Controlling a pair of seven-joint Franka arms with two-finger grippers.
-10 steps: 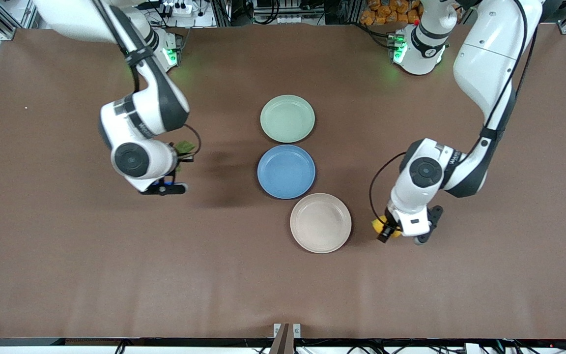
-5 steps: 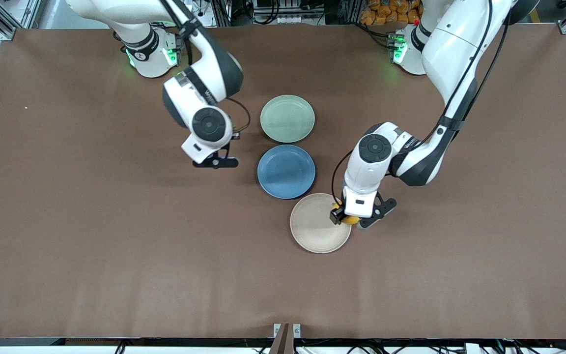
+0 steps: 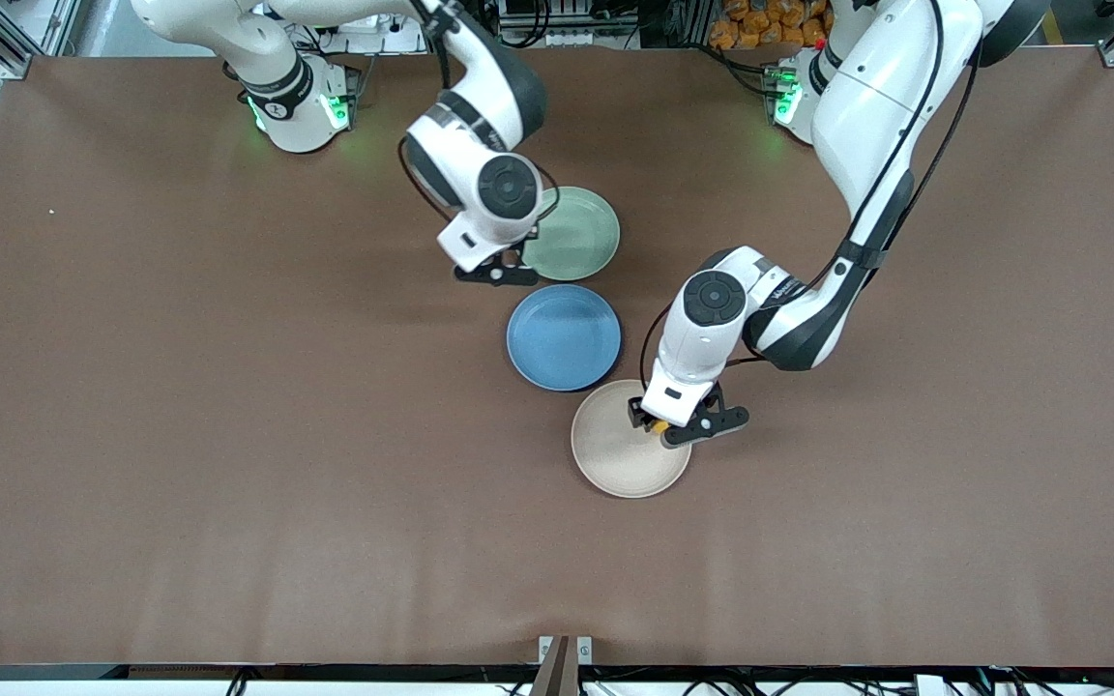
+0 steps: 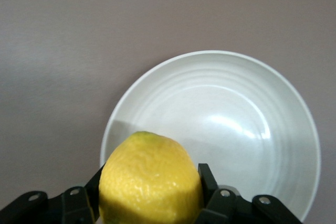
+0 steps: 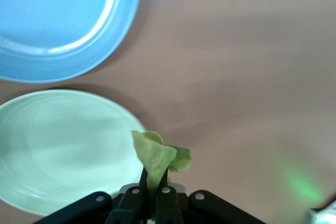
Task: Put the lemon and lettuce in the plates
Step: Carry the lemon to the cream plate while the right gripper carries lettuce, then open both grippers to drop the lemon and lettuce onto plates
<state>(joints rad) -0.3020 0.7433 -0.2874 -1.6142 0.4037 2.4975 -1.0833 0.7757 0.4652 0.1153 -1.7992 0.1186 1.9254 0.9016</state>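
No text, number or sign can be read with certainty anywhere in these views. The only lettering is a small dark brand mark on the white casing of each robot arm: one on the right arm (image 3: 492,143), printed along its forearm just above the wrist, and one on the left arm (image 3: 787,287), printed beside its wrist joint. In both cases the letters are too small and too slanted to make out. The plates, the brown surface and both close-up wrist views carry no labels, printing or markings at all.
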